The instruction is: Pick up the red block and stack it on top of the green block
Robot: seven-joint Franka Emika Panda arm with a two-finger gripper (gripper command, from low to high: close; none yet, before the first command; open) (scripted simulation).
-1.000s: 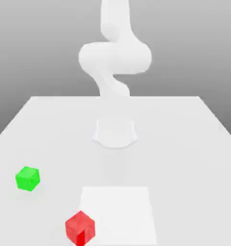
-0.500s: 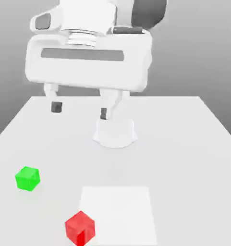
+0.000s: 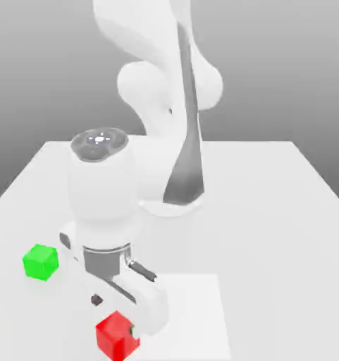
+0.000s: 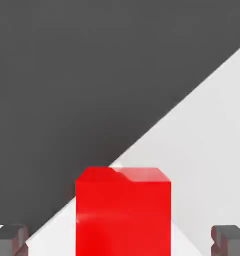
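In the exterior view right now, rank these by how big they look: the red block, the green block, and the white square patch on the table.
1. White square patch
2. Red block
3. Green block

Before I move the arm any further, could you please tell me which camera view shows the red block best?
The hand view: the red block looms large there, between the open gripper's fingertips, clear of both. The exterior view shows it smaller, near the white patch, with a fingertip partly in front.
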